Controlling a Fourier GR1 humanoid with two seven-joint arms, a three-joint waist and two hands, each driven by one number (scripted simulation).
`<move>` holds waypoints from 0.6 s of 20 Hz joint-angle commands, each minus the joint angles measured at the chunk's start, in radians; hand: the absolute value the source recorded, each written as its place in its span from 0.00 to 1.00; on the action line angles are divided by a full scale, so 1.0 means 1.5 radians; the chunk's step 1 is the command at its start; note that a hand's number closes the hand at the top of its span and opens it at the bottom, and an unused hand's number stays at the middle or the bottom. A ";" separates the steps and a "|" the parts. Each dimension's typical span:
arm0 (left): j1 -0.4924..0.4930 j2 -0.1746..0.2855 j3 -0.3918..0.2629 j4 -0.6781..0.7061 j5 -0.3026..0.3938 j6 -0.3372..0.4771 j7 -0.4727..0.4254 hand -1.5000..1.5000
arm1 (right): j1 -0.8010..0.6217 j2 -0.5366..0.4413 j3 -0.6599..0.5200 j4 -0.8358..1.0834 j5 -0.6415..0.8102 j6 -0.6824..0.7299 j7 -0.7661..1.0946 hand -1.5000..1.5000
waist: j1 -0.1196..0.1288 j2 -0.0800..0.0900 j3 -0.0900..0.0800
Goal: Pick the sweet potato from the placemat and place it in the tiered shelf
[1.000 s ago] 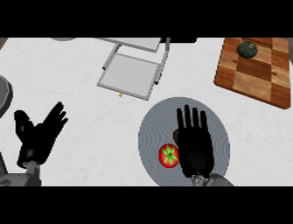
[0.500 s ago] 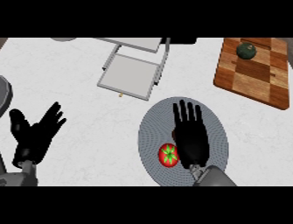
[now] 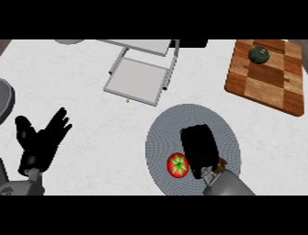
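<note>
Red round vegetable with a green star top [image 3: 177, 165] is lying at 7 o'clock on the round grey woven placemat [image 3: 217, 124], just at 9 o'clock of the right hand [image 3: 200, 149], which is hovering over the mat. Cannot tell that hand's grip. Left hand [image 3: 42, 144] is resting spread wide at 9 o'clock. White metal tiered shelf [image 3: 139, 80] is standing at 11 o'clock.

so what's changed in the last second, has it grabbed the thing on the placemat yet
Not yet. The right hand has curled its fingers down over the placemat and now shows shorter and blockier, close beside the red vegetable, which lies where it was, not lifted. The left hand stayed open at the view's left. The tiered shelf and the cutting board have not moved.
</note>
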 commanded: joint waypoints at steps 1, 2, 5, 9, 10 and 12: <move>0.000 -0.028 -0.014 0.041 -0.025 0.011 -0.013 0.50 | 0.024 0.003 0.025 0.016 0.020 -0.004 -0.028 1.00 | -0.005 0.014 0.003; 0.003 -0.015 -0.008 0.049 -0.016 -0.015 -0.038 0.50 | -0.008 0.082 0.029 0.079 -0.029 -0.049 0.039 1.00 | 0.003 0.017 0.004; -0.026 -0.007 -0.017 0.005 -0.006 -0.017 0.011 0.50 | -0.034 0.083 -0.013 0.025 -0.183 -0.052 0.155 1.00 | 0.043 0.029 0.007; -0.029 -0.023 -0.038 0.007 -0.017 -0.019 -0.001 0.50 | -0.068 0.084 -0.029 0.000 -0.285 -0.131 0.232 1.00 | 0.070 0.036 0.008; -0.026 -0.021 -0.044 0.001 -0.020 -0.023 -0.002 0.50 | -0.098 0.085 -0.011 0.005 -0.291 -0.147 0.262 1.00 | 0.087 0.032 0.007; -0.043 -0.018 -0.039 0.016 -0.017 -0.024 0.011 0.50 | -0.163 0.085 -0.014 -0.007 -0.316 -0.203 0.300 1.00 | 0.087 0.032 0.006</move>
